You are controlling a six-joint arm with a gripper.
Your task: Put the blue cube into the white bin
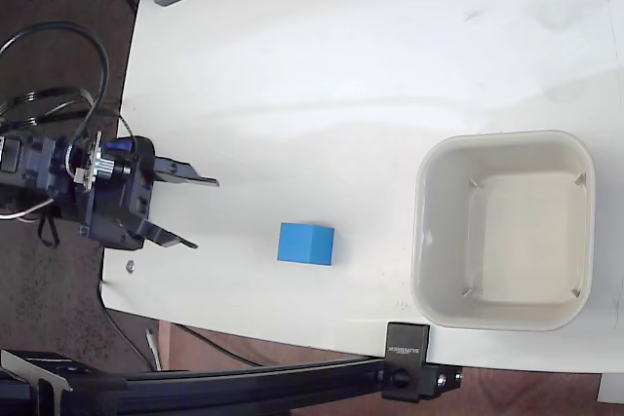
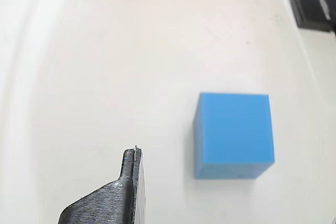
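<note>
In the fixed view the gripper [image 1: 195,211] hovers at the table's left edge, its two dark fingers [image 1: 185,179] spread wide and holding nothing. The blue cube [image 1: 305,243] sits on the white table [image 1: 322,75] just to its right, untouched, with the empty white bin [image 1: 504,229] well apart further right. This looks like the approach step: the next move calls for straddling the cube and closing. The only writing is white lettering on a black clamp [image 1: 406,353] at the table's front edge, too small to read.

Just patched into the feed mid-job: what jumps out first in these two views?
The blue cube stands out, alone on the white table in the fixed view, between the hand on the left and the white bin on the right. The hand is open and short of the cube. The bin holds nothing.
</note>
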